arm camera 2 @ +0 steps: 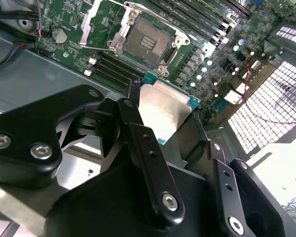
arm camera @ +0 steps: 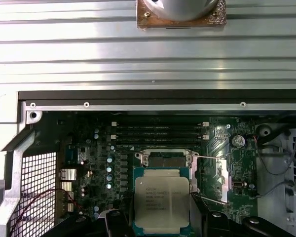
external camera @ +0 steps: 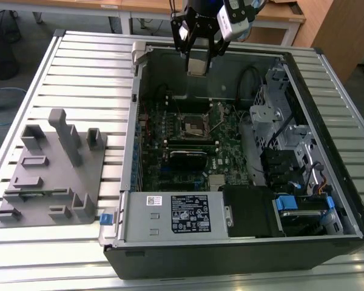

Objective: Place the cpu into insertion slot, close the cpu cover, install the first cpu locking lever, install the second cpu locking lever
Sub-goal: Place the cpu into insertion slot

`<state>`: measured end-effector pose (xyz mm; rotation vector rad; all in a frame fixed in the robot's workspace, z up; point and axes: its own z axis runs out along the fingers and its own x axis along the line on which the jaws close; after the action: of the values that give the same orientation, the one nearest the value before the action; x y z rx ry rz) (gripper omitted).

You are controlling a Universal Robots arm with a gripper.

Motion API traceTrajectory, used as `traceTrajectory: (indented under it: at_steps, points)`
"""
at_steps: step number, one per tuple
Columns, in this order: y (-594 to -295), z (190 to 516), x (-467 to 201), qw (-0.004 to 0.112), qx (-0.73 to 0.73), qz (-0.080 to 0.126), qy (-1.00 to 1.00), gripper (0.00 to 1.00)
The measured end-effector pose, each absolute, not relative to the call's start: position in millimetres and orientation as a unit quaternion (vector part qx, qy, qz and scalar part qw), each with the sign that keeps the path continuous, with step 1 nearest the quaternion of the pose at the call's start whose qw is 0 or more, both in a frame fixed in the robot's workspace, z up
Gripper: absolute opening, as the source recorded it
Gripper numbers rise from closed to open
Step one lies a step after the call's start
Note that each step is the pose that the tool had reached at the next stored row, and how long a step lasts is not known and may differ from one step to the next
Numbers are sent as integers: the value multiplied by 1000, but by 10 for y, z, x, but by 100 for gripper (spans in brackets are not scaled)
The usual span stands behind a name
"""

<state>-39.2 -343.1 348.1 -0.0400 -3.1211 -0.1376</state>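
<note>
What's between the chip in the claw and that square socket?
Nothing in the way: in the second wrist view, just a strip of green motherboard shows between the gripper's cpu and the insertion slot.

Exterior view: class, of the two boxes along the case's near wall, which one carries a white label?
The grey power supply box, toward the exterior view's left; the black box beside it shows no label.

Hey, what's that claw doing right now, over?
Claw shut on the cpu, hovering over the motherboard. Insertion slot empty, uncovered. Nothing seen between them.
</note>
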Motion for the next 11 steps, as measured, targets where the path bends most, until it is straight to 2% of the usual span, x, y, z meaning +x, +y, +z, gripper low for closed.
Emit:
traceTrajectory:
  at_steps: [11]
  points:
    - [-3431, 3462, -392, 9, -13, -44, -999, 54]
